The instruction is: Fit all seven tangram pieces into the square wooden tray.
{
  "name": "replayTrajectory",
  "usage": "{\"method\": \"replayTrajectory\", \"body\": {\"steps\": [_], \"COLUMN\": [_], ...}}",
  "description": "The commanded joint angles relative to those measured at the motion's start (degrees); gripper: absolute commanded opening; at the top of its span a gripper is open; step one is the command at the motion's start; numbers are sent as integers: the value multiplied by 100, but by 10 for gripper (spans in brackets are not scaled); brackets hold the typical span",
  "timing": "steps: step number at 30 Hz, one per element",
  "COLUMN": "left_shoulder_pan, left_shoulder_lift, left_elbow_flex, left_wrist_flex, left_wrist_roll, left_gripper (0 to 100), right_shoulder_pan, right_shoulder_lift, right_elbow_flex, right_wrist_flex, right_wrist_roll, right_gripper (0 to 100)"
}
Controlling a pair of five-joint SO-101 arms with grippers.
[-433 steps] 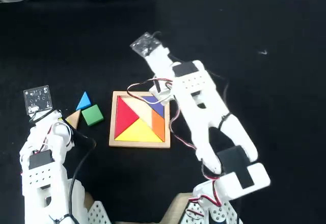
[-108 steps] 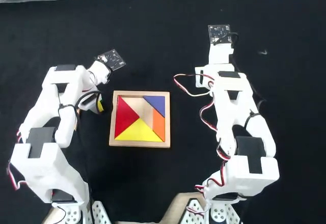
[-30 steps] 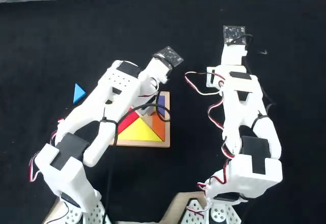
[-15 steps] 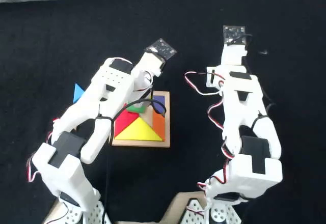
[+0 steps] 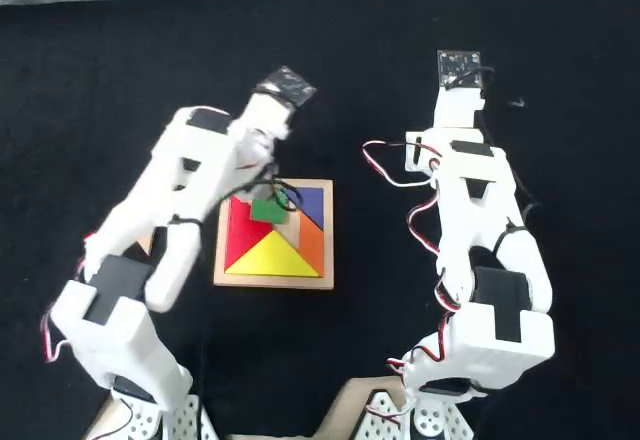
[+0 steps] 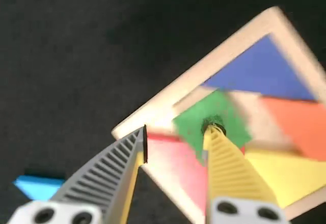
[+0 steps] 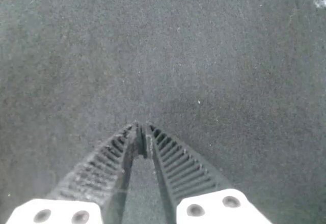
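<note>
The square wooden tray lies at the table's middle and holds red, yellow, orange and blue pieces. A green square rests askew in its upper middle. My left gripper stands open over the tray's corner, its yellow finger tip just above the green square. A small blue triangle lies on the cloth beside the tray. My right gripper is shut and holds nothing, over bare black cloth to the right of the tray.
The left arm slants across the cloth left of the tray. The right arm stretches up the right side. A tan piece peeks out beside the left arm. Black cloth covers the whole table.
The left arm has moved over to the tray and opened, leaving the green square lying in the tray. The right arm has moved off the tray to the right.
</note>
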Motion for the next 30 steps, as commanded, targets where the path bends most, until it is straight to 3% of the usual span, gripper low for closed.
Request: {"method": "replayTrajectory", "body": {"steps": [1, 7, 13, 22, 30], "left_shoulder_pan": [-470, -453, -593, 4, 127], "left_shoulder_lift": [-316, -273, -273, -264, -325], "left_elbow_flex": [127, 286, 453, 699, 585], "left_wrist_flex": [62, 18, -563, -598, -290], "left_wrist_roll": [-334, -352, -352, -316, -308], "left_gripper": [193, 163, 163, 163, 163], "right_shoulder_pan": [53, 44, 44, 44, 44], "right_shoulder_lift": [-48, -40, -13, -4, -13], "right_elbow_flex": [-338, -338, -338, -338, -338], "right_wrist_flex": [-123, -132, -141, -141, -141], "right_wrist_roll": [35, 35, 35, 35, 35], "right_gripper": [11, 11, 11, 11, 11]}}
